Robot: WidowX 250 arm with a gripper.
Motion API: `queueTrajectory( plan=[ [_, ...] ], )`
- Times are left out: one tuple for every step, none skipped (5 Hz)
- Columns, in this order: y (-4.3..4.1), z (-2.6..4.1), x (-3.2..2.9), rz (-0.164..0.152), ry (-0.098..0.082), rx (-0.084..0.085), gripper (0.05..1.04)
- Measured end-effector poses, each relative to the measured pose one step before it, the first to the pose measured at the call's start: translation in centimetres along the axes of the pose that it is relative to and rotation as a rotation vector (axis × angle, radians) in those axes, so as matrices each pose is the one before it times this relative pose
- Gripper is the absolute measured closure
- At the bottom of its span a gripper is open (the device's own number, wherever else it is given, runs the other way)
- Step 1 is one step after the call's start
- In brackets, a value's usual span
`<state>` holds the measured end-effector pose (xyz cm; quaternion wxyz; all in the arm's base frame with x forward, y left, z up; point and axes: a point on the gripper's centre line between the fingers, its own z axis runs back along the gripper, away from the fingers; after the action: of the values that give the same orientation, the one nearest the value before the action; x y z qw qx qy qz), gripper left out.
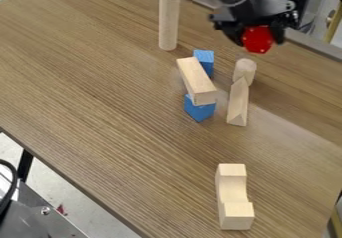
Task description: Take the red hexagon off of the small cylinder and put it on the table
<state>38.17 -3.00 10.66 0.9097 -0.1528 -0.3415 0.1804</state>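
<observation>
Gripper (256,36) is up at the top of the cam view, right of ctr, w/ the red hexagon (258,40) held btwn its fingers, closed down to the piece's width. Hexagon's off the small cylinder (245,69), which stands upright just below it in view, w/ a gap showing btwn the two. Closest obstacles: that cylinder, plus a wood triangular prism (238,104) lying right by it, pointing toward the view's bottom. Just left of those, a wood plank (196,81) sits up on the near blue block (200,109), slanting back toward the far blue block (205,61); prob. spans both, but the contact at the far end is hard to make out. Tall wood cylinder (168,24) stands upright further left, near the top, under the dark arm parts. Notched wood block (234,197) is on the table (100,87) well apart from the rest, toward the bottom R. Metal rail (310,44) runs along the far R edge, behind the gripper.
</observation>
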Motion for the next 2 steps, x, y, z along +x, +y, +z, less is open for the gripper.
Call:
queueTrajectory(
  plan=[
    [2.131,0.958,-0.714,0.1226,-0.0181,0.0704,0.274],
    [2.071,0.011,0.184,0.1042,-0.0230,0.0683,0.274]
  ],
)
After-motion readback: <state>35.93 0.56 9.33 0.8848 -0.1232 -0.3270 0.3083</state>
